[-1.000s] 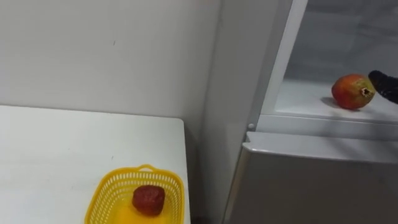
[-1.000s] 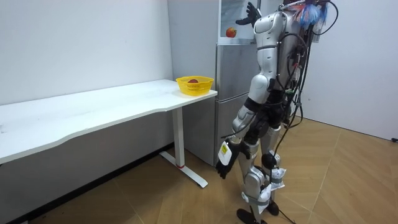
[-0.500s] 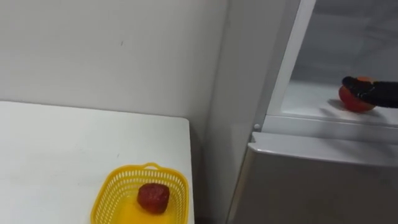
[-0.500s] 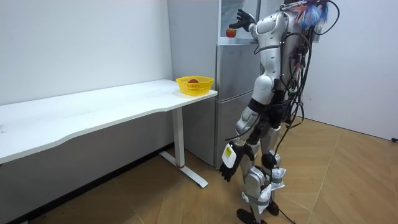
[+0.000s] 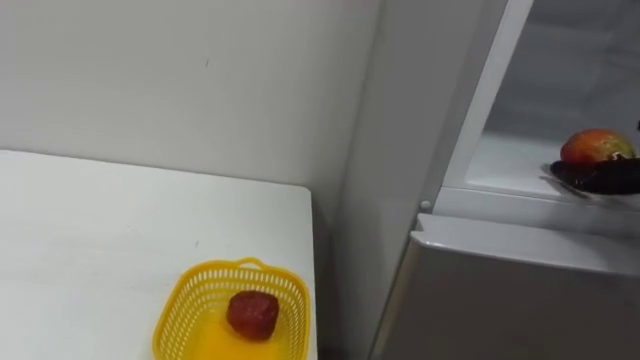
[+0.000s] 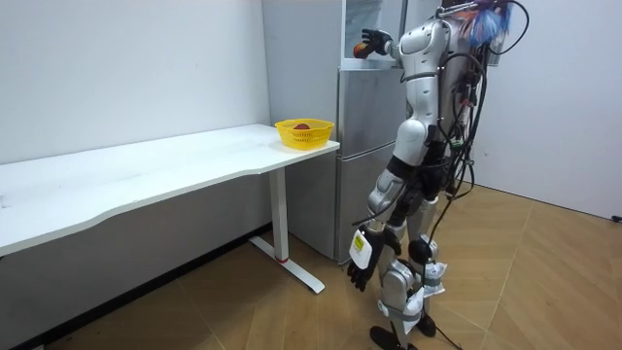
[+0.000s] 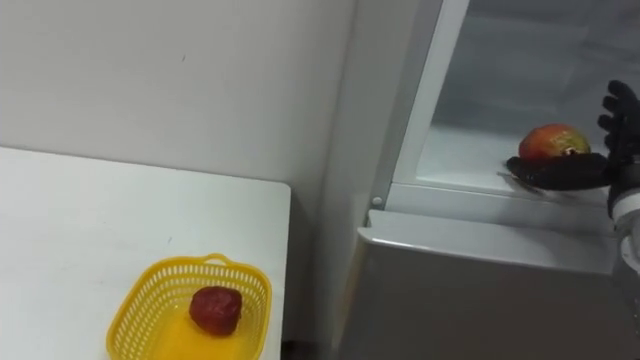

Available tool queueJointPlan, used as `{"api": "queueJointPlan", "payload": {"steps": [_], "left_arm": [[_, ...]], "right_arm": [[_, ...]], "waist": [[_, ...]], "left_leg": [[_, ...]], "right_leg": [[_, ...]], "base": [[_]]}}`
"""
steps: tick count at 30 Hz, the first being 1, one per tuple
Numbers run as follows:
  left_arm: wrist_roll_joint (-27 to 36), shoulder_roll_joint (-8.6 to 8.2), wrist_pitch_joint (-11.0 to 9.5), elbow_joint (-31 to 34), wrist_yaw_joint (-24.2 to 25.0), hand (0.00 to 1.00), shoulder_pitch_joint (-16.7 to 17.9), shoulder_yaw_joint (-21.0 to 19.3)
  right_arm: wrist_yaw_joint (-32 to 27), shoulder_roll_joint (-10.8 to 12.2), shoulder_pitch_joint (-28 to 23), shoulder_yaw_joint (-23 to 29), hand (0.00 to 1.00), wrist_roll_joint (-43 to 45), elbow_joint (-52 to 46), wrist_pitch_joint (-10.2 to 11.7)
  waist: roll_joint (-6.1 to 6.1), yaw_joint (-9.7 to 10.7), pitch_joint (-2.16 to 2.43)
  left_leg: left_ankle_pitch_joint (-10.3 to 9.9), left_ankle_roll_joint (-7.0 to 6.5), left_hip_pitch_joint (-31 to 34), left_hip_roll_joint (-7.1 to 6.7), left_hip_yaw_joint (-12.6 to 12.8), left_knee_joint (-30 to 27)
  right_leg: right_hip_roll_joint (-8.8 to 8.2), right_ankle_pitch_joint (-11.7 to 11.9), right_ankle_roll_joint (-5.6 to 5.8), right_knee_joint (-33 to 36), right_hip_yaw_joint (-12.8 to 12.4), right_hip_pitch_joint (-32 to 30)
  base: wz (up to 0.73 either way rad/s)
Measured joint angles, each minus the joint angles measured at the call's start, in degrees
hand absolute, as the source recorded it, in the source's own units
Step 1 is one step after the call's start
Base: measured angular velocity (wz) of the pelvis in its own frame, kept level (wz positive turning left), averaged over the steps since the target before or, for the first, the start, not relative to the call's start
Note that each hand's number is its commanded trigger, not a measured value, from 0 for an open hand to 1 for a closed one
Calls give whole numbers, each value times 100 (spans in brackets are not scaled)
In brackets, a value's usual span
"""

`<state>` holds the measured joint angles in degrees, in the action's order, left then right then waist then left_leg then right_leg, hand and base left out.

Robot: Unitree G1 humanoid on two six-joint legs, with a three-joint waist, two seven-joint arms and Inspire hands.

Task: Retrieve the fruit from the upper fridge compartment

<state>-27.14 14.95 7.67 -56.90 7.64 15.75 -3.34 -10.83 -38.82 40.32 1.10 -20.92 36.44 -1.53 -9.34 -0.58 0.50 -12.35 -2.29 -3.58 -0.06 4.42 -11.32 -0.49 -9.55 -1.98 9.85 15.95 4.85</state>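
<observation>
**Left to right.** A white table (image 5: 90,230) carries a yellow basket (image 5: 172,315) at its near right corner, with one dark red fruit (image 5: 252,312) lying inside. Just beside the table's right edge stands the fridge (image 5: 400,120). Its upper compartment is open and its lower door (image 5: 520,270) is closed.

On the upper shelf (image 7: 460,160) sits the task's thing, a red-and-yellow fruit (image 7: 550,142). It is oval, with its long axis roughly left to right.

The right hand (image 7: 565,173) is spread around the fruit and not clenched. The thumb lies across its front and the fingers (image 7: 620,110) stand to its right. The thumb seems to meet the fruit's base, though contact cannot be confirmed.

The fruit therefore lies to the left of the palm, inside the hand's span. The left hand (image 6: 362,267) hangs by the thigh, well apart, and is too far off to tell its state.

**Judgement.** The next move is to close the hand and draw the fruit back. The shelf's front edge and the lower door's top lie under that path. The basket sits low and to the left.
</observation>
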Motion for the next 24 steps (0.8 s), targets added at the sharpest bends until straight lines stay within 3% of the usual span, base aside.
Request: {"api": "queueJointPlan", "payload": {"steps": [9, 24], "left_arm": [[-1, -1, -2, -5, -12, 0, -9, -4], [-2, -2, 5, -74, -4, 0, -20, -103]], "right_arm": [[246, 0, 2, -2, 0, 1, 153, -95], [827, -13, 113, 20, 0, -100, 531, -94]], "waist": [[5, -24, 28], [2, -59, 29]], "left_leg": [[0, 0, 8, -3, -1, -2], [-1, 0, 7, -3, -30, -11]], "right_leg": [[-4, 1, -1, 11, 0, 2], [-7, 2, -3, 19, 36, 11]], "base": [[0], [0]]}}
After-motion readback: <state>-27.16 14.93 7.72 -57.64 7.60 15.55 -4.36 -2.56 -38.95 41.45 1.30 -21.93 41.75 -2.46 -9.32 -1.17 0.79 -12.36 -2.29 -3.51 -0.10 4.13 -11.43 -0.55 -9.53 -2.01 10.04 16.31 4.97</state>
